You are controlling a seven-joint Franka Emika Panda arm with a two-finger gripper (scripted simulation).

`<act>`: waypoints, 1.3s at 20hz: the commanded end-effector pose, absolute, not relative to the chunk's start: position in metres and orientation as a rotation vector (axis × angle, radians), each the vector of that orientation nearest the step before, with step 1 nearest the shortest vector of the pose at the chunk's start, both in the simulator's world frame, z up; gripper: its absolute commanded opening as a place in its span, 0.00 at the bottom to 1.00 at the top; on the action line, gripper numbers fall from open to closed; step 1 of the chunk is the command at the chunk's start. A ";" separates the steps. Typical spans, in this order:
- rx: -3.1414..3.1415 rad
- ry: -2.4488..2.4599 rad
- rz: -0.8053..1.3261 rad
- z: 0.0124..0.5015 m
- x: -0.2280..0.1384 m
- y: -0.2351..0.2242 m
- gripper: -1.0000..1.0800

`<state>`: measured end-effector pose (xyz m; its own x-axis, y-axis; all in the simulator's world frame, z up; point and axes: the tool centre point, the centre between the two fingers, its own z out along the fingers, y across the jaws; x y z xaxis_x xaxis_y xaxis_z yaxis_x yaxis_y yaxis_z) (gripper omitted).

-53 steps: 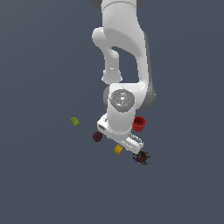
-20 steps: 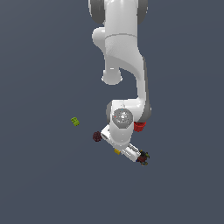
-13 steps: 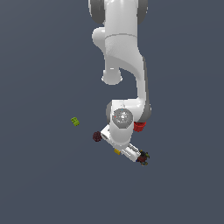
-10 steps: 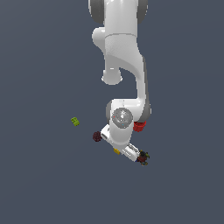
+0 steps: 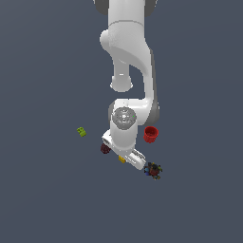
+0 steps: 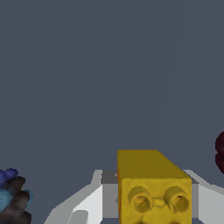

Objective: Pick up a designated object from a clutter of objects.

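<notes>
The yellow brick (image 6: 153,188) with studs sits between my gripper's (image 6: 154,205) white fingers (image 6: 87,203), whose grey pads press against both of its sides. In the exterior view the gripper (image 5: 123,155) is raised off the floor, holding the yellow brick (image 5: 122,160), which only peeks out below the hand. The dark maroon ball (image 5: 105,149) lies just to the exterior view's left of the hand. The dark multicoloured lump (image 5: 153,169) lies to its right. Both show at the edges of the wrist view, the lump (image 6: 13,197) and the ball (image 6: 220,153).
A red cup (image 5: 150,134) stands behind the hand on the exterior view's right. A lime-green brick (image 5: 81,132) lies apart on the exterior view's left. The floor is a plain dark grey surface (image 5: 47,199).
Since 2.6 s ago the arm has lowered the hand down onto the yellow brick. Over the last second the hand has visibly moved up and to the left in the exterior view.
</notes>
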<state>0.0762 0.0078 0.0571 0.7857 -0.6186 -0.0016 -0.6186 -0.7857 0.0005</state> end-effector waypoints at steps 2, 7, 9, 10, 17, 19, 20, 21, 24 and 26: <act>2.969 -1.030 -0.001 0.080 0.070 -0.010 0.00; 2.969 -1.030 -0.001 0.125 0.056 -0.043 0.00; 2.970 -1.031 -0.001 0.145 0.050 -0.059 0.00; 2.970 -1.031 -0.001 0.156 0.047 -0.066 0.00; 2.971 -1.032 -0.001 0.226 0.028 -0.119 0.00; 2.971 -1.032 -0.001 0.246 0.022 -0.134 0.00; 2.971 -1.032 -0.001 0.256 0.019 -0.142 0.00; 2.971 -1.032 -0.001 0.266 0.017 -0.149 0.00; 2.971 -1.032 -0.001 0.296 0.009 -0.171 0.00; 2.970 -1.032 -0.001 0.315 0.004 -0.186 0.00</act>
<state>0.0088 -0.1749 0.3005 0.7843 -0.6204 -0.0010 -0.6204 -0.7843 -0.0025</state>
